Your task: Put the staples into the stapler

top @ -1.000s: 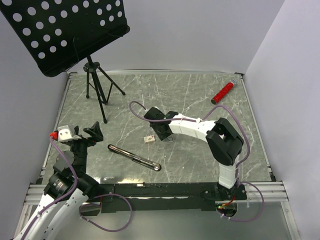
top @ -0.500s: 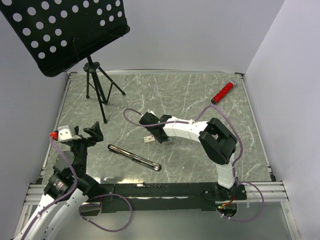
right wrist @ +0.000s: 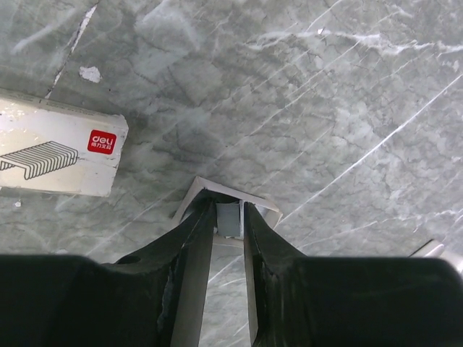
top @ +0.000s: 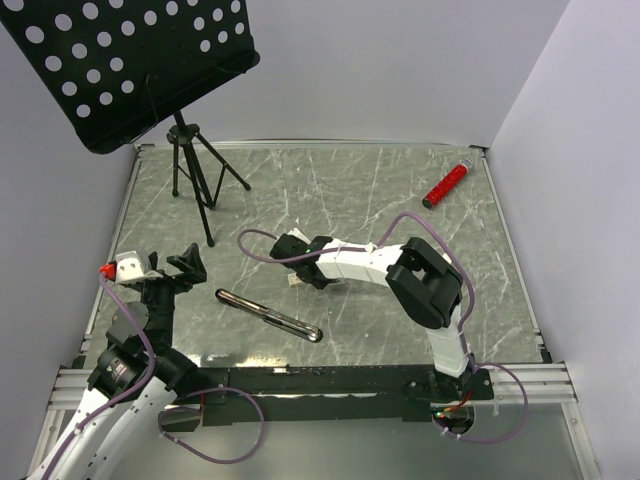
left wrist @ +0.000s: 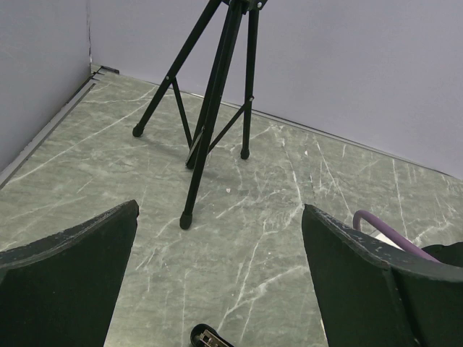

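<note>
The right gripper [right wrist: 229, 210] is reaching down to the table [top: 350, 190]. Its wrist camera is showing two black fingers [right wrist: 197, 224] drawn close together, straddling a small grey strip at the edge of the tray [right wrist: 255, 201]. Whether they are already squeezing the strip cannot be told. The tray is lying flat, directly under the fingertips. The box [right wrist: 58, 152], cream with a red logo and a drawing of staples, is lying just beside the tray, up and to the left of the fingers, not touching them.

The overhead camera is hiding those fingertips under the arm, but it is showing what the wrist camera misses. The stapler [top: 270, 315], a slim black bar, is lying near this gripper on the side toward the arm bases, between the two grippers and apart from both.

The left gripper [top: 160, 268] is hovering with its fingers [left wrist: 69, 282] spread wide and gripping nothing. Its wrist camera is showing one end of the stapler at the bottom edge, and the tripod [left wrist: 210, 130] of a music stand [top: 130, 60] standing beyond. A red cylinder [top: 446, 184] is lying well away from both grippers, in the far right corner.
</note>
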{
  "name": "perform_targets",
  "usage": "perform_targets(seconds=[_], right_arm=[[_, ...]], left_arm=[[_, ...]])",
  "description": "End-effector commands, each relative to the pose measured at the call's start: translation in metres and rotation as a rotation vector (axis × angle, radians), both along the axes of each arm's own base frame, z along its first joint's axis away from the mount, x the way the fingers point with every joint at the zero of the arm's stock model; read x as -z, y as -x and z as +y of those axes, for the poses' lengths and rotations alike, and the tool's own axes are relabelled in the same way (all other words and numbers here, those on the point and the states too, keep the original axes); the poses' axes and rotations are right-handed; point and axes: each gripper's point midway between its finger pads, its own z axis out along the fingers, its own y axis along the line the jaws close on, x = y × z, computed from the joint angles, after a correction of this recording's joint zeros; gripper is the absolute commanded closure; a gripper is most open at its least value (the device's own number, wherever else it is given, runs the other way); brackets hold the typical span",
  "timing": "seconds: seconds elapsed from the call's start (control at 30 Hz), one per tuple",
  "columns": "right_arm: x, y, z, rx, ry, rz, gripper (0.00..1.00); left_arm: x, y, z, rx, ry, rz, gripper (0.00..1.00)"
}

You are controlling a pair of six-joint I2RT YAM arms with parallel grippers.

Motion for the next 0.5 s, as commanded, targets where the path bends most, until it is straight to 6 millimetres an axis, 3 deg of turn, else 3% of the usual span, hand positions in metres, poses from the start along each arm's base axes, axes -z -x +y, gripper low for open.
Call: perform_targets(seconds=[0.0, 0.07, 0.47], right_arm=[[0.001, -0.002, -0.001, -0.006, 0.045, -0.004, 0.71], [-0.002, -0.001, 0.001, -0.007, 0.036, -0.005, 0.75], [-0.033, -0.008, 0.009, -0.008, -0.029, -0.057, 0.82]], left_arm=[[-0.008, 0.0, -0.001, 0.006, -0.002, -0.03, 0.0], [-0.009, 0.0, -0.001, 0.006, -0.001, -0.031, 0.0], [-0.01, 0.001, -0.001, 0.008, 0.004, -0.035, 0.01]])
